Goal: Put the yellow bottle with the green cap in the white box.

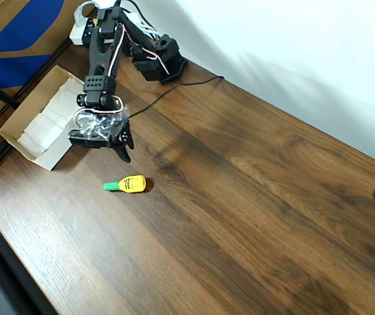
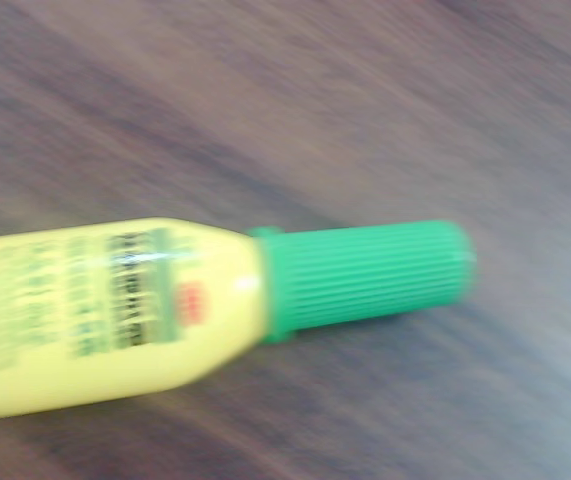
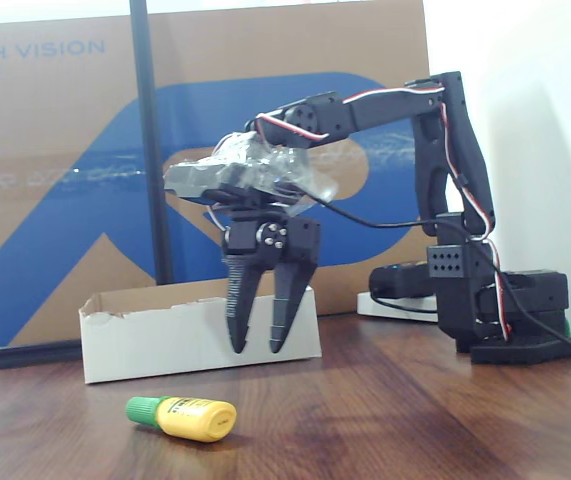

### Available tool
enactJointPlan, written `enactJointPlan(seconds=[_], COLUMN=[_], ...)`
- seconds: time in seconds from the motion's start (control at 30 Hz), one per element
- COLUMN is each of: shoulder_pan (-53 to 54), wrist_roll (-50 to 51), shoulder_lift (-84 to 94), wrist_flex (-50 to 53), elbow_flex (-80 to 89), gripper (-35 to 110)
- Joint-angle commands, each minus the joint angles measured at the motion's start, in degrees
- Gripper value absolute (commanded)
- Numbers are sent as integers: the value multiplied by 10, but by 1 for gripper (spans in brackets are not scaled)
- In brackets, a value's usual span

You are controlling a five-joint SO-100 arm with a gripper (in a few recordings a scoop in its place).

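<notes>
Bare table (image 1: 240, 216) surrounds the yellow bottle (image 1: 129, 184); white box (image 1: 26, 134) nearby.

The scene is evenly and brightly lit by soft, diffuse light. In the overhead view the pale wall at the upper right is nearly washed out, and a faint, soft-edged shadow is cast on the dark brown wood-grain table (image 1: 253, 197) to the right of the black two-finger gripper (image 1: 125, 146). In the wrist view the small yellow plastic bottle with the green ribbed cap (image 2: 205, 310) is rendered blurred, its label print unreadable and the wood grain smeared into streaks. In the fixed view the focus is moderately sharp; a white glare is seen along the top edge, and highlights are caught on the crinkled clear plastic wrap (image 3: 250, 170) at the wrist.
</notes>
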Motion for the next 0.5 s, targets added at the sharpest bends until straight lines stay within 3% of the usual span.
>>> enactJointPlan(seconds=[0.0, 0.2, 0.47], shoulder_pan=[17, 27, 10], wrist_roll=[25, 37, 54], shoulder_lift=[35, 24, 46], wrist_flex=[11, 13, 25], elbow_flex=[-11, -21, -34], gripper=[18, 26, 27])
